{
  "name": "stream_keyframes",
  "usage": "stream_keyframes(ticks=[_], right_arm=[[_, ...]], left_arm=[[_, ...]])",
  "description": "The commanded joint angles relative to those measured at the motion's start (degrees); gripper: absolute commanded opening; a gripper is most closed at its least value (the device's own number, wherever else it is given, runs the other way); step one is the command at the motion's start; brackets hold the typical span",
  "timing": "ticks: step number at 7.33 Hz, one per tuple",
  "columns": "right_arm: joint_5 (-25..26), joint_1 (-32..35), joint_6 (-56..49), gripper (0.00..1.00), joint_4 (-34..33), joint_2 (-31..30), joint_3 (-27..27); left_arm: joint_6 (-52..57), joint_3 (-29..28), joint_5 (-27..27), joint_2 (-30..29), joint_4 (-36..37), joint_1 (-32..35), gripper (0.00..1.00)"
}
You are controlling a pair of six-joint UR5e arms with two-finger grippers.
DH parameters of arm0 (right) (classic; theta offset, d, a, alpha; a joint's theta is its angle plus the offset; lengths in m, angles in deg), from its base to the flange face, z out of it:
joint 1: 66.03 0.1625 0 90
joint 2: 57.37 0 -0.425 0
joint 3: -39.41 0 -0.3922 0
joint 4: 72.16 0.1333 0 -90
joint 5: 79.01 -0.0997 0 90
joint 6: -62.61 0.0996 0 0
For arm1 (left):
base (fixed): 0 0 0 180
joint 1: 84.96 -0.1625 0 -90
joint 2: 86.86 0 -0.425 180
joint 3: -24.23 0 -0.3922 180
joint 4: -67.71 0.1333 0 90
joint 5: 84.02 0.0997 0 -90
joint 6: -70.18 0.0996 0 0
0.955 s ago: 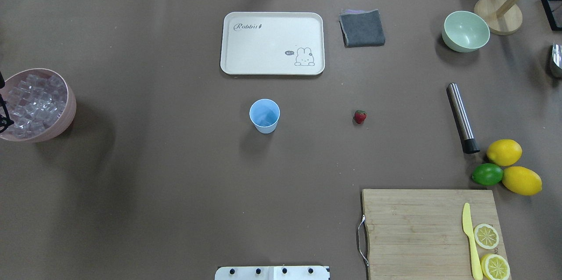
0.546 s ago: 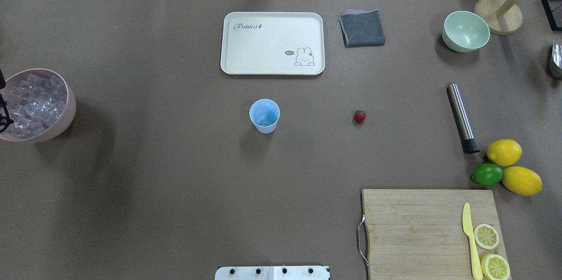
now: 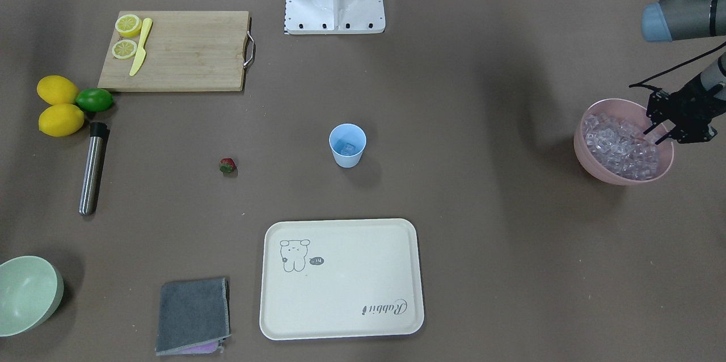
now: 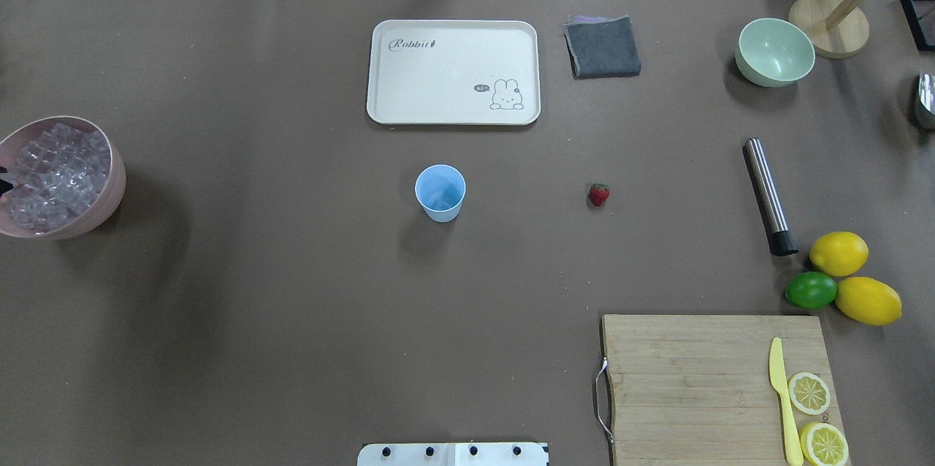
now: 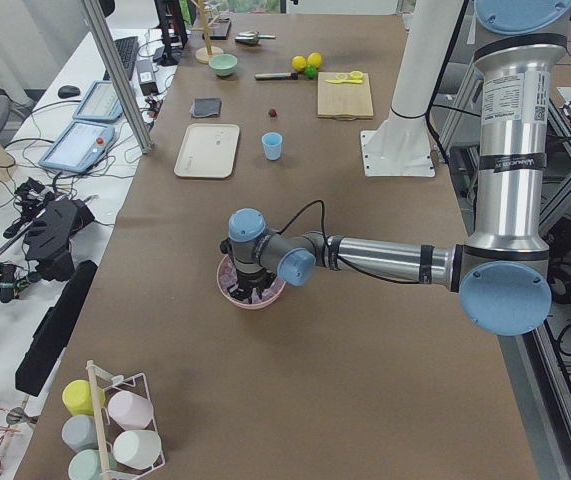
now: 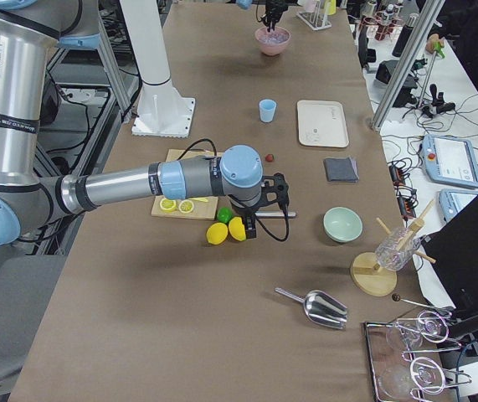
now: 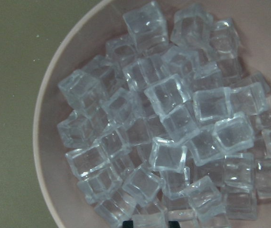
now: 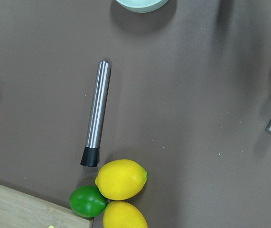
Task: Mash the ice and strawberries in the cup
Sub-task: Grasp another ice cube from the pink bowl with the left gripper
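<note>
Jaws of the left gripper are closed on an ice cube in the pink bowl; the pale-blue cup sits well apart, toward the robot's right.

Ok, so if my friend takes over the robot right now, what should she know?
Left gripper: closed on an ice cube, in the large pink bowl of clear ice cubes.
Right gripper: above the steel rod with a black tip; open.
Small pale-blue plastic cup: mid-table, some ice inside.
Small red strawberry: on the table, apart from the cup.
Done: ice in cup.
To do: strawberry in, then mashing.
</note>
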Motion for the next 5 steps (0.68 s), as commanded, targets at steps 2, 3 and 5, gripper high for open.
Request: stream_keyframes(ticks=[2,3,5], right_arm=[[-0.2,0.0,0.0,1.0,0.0,0.0,0.0],[-0.3,0.0,0.0,1.0,0.1,0.1,-0.1],[-0.3,0.0,0.0,1.0,0.0,0.3,-0.3]], left_arm=[[-1.3,6.6,-7.4,-3.6,10.5,2.7,0.0],[-3.7,10.6,-8.4,-5.0,15.5,2.7,0.0],[-21.4,12.9,-11.6,-11.2,15.7,1.1,0.0]])
